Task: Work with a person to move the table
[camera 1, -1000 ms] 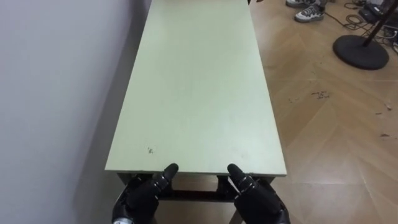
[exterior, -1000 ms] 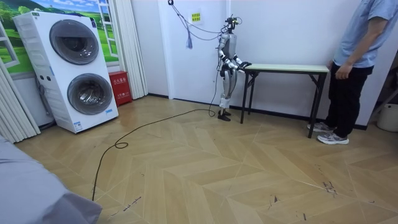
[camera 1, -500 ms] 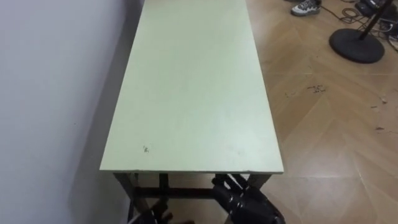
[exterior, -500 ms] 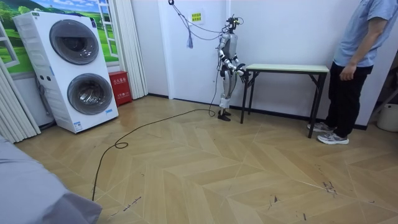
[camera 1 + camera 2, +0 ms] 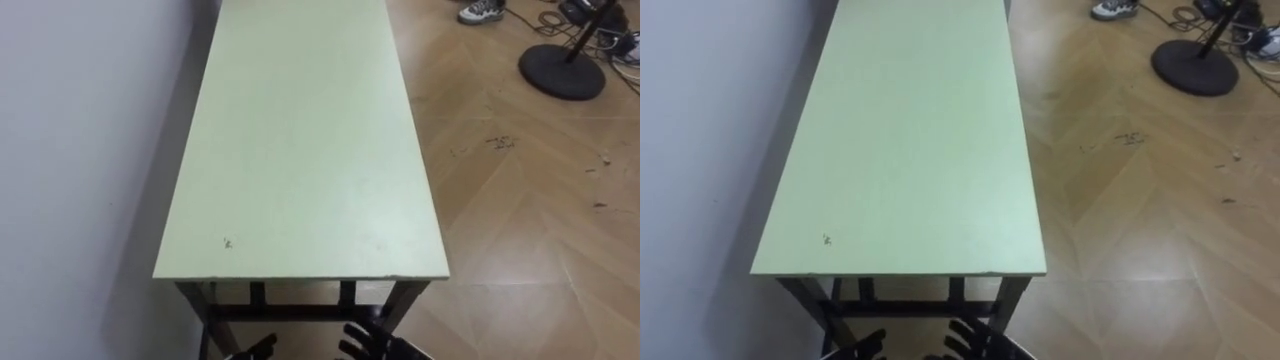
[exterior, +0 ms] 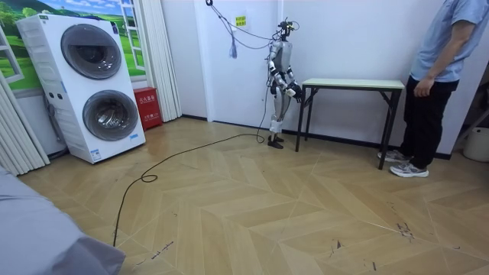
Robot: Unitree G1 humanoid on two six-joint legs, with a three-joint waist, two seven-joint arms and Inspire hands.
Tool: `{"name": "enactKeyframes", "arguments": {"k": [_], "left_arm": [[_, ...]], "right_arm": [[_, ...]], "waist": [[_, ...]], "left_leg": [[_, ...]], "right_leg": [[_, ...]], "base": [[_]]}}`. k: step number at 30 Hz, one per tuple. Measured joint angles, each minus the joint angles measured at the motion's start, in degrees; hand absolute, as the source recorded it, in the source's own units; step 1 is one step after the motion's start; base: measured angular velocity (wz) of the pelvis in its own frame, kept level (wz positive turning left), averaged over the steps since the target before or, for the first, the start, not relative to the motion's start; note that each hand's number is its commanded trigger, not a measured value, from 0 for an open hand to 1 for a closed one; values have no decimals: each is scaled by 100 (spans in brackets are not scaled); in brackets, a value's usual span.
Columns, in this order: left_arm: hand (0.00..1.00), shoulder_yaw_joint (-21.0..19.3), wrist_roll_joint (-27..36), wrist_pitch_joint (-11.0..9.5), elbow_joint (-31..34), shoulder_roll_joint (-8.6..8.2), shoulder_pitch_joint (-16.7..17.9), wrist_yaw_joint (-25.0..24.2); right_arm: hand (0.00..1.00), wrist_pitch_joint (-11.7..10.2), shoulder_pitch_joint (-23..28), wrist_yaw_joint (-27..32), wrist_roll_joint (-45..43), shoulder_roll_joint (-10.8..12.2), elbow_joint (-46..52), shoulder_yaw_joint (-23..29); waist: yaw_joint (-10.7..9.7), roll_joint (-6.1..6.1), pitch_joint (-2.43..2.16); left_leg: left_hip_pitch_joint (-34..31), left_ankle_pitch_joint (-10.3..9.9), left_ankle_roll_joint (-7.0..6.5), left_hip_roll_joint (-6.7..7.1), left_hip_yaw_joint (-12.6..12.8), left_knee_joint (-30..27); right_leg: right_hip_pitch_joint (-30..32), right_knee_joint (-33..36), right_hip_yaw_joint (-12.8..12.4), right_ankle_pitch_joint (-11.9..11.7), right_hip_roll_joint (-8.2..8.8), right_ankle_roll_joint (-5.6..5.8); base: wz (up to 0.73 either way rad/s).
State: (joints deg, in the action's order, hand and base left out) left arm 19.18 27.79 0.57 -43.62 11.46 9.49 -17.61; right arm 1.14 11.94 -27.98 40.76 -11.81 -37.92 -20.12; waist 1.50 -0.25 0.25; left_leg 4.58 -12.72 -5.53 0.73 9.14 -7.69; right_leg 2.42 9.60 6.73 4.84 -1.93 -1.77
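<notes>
Both eye views: from robot's head, close, aimed steeply down along table (image 5: 300,150) top; wall (image 5: 80,150) frame left, floor (image 5: 520,220) frame right. Room view: far off, approx. level, facing same wall w/ table upper right, person (image 6: 439,76) right edge. Shared: table, wall, floor.

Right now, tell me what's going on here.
The robot stands at one short end of the table, which sits along the wall. Its left hand and right hand hang open below the near edge, holding nothing. A person stands at the far end, with no hand clearly on the table. It rests on the floor, unlifted.
</notes>
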Motion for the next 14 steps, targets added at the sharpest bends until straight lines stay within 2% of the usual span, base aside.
{"name": "enactKeyframes", "arguments": {"k": [3, 7, 10, 14], "left_arm": [[0, -48, -107, 1, -303, -1, 2, 121], [0, -245, -110, 11, -580, -11, 35, 382], [0, -524, -126, -8, -885, -75, 62, 561], [0, -1148, -161, -80, -1185, -161, 264, 841]], "right_arm": [[0, -2, -120, 181, -272, 14, -471, 13], [0, -27, -157, 429, -473, 61, -832, 114], [0, -99, -195, 623, -484, 110, -1192, 273], [0, -249, -332, 925, -511, 303, -1877, 755]], "waist": [[14, -15, -8], [22, -17, 7], [42, -14, 4], [38, -56, 3]], "left_leg": [[18, -4, 4, 0, -1, 2], [4, -4, 4, -1, -8, 7], [12, -5, 6, 0, -14, 9], [14, -9, 13, -5, -17, 14]], "right_leg": [[-18, -12, 94, -1, -5, -1], [-20, -35, 99, -4, 11, -7], [-52, -95, 104, -13, 18, -21], [-51, -104, 114, -13, 8, -22]], "base": [[0], [0], [1], [0]]}}
